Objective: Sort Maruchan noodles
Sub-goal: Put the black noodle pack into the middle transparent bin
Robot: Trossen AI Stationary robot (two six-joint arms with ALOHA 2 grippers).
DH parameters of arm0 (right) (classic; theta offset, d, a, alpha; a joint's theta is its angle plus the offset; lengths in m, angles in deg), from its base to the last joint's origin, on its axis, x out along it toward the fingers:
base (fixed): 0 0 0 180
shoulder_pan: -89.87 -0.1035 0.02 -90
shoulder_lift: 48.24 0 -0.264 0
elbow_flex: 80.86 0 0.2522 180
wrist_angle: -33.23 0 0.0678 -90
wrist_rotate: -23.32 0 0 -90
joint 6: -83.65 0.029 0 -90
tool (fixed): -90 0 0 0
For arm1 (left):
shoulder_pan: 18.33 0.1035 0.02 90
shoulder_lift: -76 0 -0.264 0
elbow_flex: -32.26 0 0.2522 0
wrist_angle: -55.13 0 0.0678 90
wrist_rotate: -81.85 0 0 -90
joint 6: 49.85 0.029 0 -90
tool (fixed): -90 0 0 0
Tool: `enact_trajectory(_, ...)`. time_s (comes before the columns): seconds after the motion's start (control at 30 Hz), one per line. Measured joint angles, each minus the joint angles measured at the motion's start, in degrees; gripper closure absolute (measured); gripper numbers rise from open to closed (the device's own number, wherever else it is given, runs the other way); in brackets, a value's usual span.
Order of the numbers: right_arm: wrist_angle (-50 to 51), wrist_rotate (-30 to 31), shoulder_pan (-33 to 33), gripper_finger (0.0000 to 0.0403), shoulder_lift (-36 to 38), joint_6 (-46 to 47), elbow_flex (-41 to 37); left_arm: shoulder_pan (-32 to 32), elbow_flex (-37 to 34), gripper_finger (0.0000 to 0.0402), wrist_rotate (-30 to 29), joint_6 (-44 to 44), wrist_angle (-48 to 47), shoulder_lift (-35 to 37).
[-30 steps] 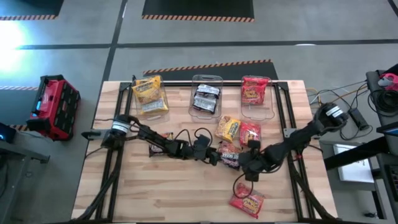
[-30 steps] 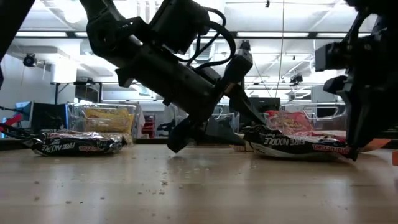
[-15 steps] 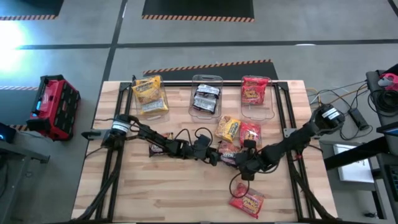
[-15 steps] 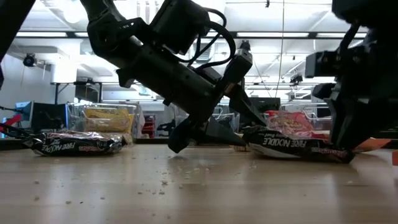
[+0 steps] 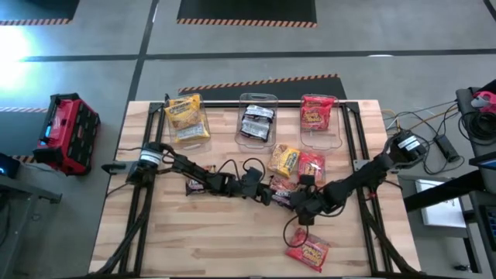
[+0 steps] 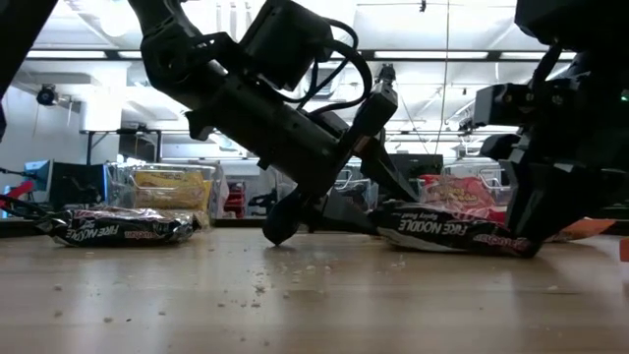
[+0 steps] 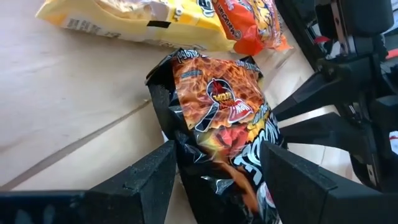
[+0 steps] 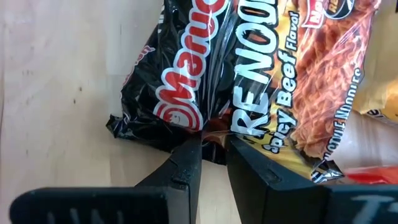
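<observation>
Black noodle packet (image 8: 249,81), mid-tabletop (image 5: 194,240): we note its edge pinched in our right claw (image 8: 211,168); left claw (image 7: 214,165) spread wide astride its other end.

Black packet (image 5: 284,193) between hands; bins (image 5: 257,120) behind

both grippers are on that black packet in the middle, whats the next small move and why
Probably move the right gripper slightly further left: it is pinched on the black packet's edge, while the left gripper's fingers stand open around the other end, not clamping it. The clear middle bin already holds a black packet.
</observation>
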Motion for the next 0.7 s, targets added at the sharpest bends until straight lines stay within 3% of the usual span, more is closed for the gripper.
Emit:
enact_trajectory(0.27,-0.8,-0.27,0.84,0.0335,-0.4,-1.48,-0.13,0.31,0.79,0.0189,3.03,-0.14,-1.1,0.0)
enact_trajectory(0.5,-3.61,0.99,1.28,0.0335,-1.95,-1.45,-1.68,-0.13,1.15,0.0189,6.35,-2.47,-12.24,2.31)
enact_trajectory(0.7,-4.57,0.26,2.09,0.0335,-4.72,-2.2,-1.83,-0.13,1.52,0.0189,7.59,-2.13,-11.7,2.54)
